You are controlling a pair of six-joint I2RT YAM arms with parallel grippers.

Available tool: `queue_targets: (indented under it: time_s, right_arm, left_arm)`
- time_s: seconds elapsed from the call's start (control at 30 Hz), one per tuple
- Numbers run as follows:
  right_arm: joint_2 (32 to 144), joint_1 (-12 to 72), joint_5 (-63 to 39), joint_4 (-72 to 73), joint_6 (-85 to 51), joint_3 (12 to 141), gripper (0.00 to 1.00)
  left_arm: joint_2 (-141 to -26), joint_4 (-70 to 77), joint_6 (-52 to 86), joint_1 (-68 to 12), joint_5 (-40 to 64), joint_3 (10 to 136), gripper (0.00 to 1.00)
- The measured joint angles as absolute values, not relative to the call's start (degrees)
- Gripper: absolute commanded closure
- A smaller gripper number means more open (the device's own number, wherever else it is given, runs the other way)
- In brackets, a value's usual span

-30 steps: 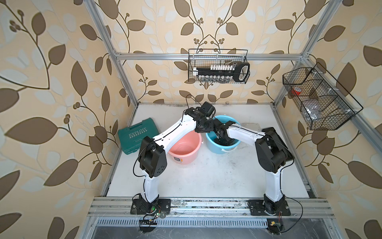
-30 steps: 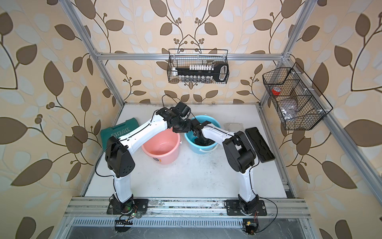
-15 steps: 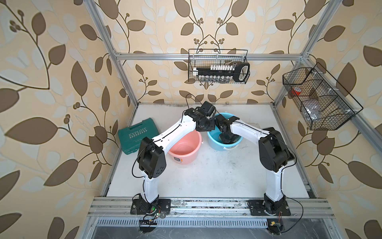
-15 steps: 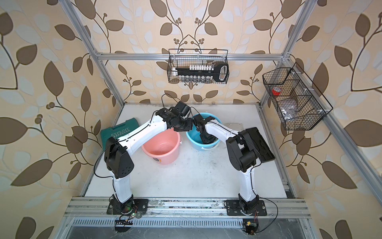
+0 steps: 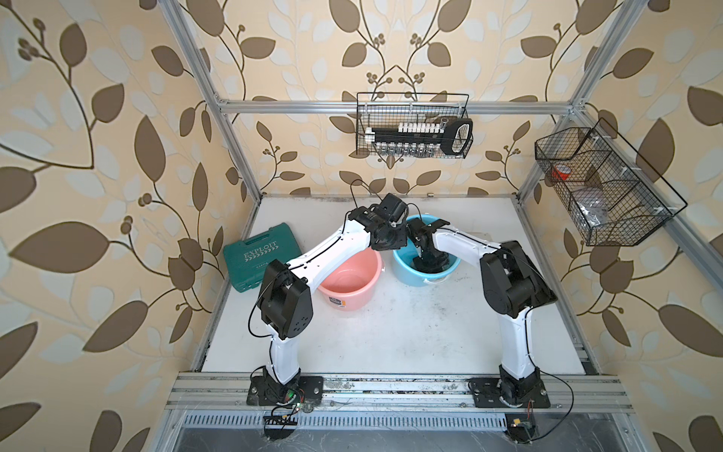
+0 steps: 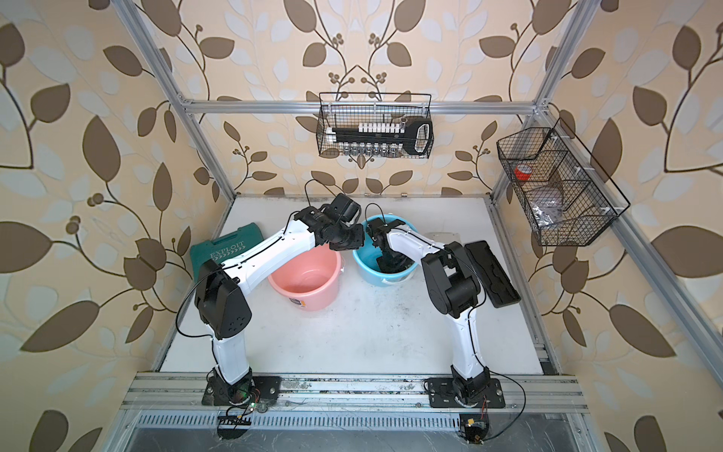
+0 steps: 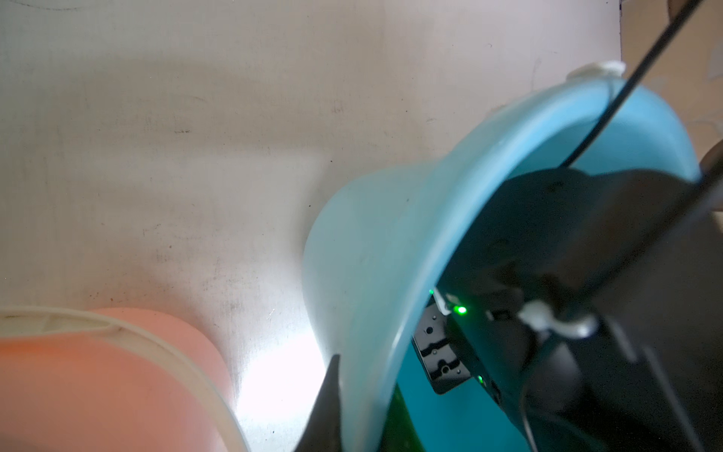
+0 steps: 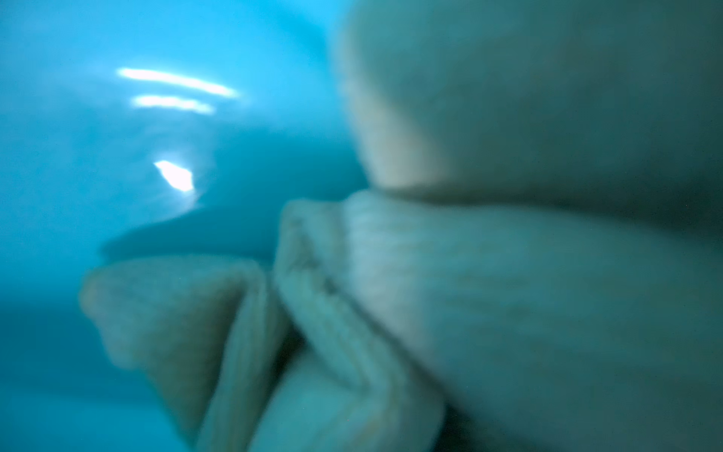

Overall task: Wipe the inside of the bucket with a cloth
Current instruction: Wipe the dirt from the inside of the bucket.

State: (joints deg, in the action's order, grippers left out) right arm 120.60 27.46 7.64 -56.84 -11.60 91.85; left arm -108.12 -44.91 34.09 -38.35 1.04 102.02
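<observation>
The blue bucket stands at the middle back of the table. My left gripper is shut on its rim, one finger outside the wall and one inside. My right gripper reaches down inside the bucket and hides the bottom in both top views. In the right wrist view the pale cloth lies bunched in folds close to the camera, against the blue inner wall. The right fingers themselves are hidden behind the cloth.
A pink bucket stands just left of the blue one, under my left forearm. A green tool case lies at the left edge. A black tray lies at the right. Wire baskets hang on the walls.
My right wrist has moved only a little over the blue bucket, with the gripper still down inside. The left gripper has kept its hold on the rim.
</observation>
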Motion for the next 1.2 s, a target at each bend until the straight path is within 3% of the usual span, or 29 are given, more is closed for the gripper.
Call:
queue_targets:
  time_s: [0.23, 0.37, 0.57, 0.77, 1.2]
  right_arm:
    - [118.63, 26.59, -19.05, -51.72, -9.65, 89.38, 1.0]
    - [114.24, 25.39, -25.8, -50.11, -9.43, 85.86, 1.0]
    - [104.86, 24.47, -15.33, -48.73, -10.63, 84.62, 1.0]
    - [105.69, 25.71, 0.3, -48.6, -11.86, 84.86, 1.0]
    - [113.54, 26.92, 7.88, -40.64, -20.73, 83.59, 1.0]
  left_arm:
    - [-108.01, -48.25, 33.85, -37.89, 0.93, 102.13, 1.0]
    - [-107.98, -49.5, 33.82, -37.82, 1.3, 102.24, 1.0]
    - [-107.94, -49.5, 33.82, -37.8, 1.58, 102.24, 1.0]
    - [-107.94, -48.71, 34.52, -37.76, 2.48, 102.21, 1.0]
    - [-107.94, -43.2, 36.21, -37.06, 3.05, 100.4, 1.0]
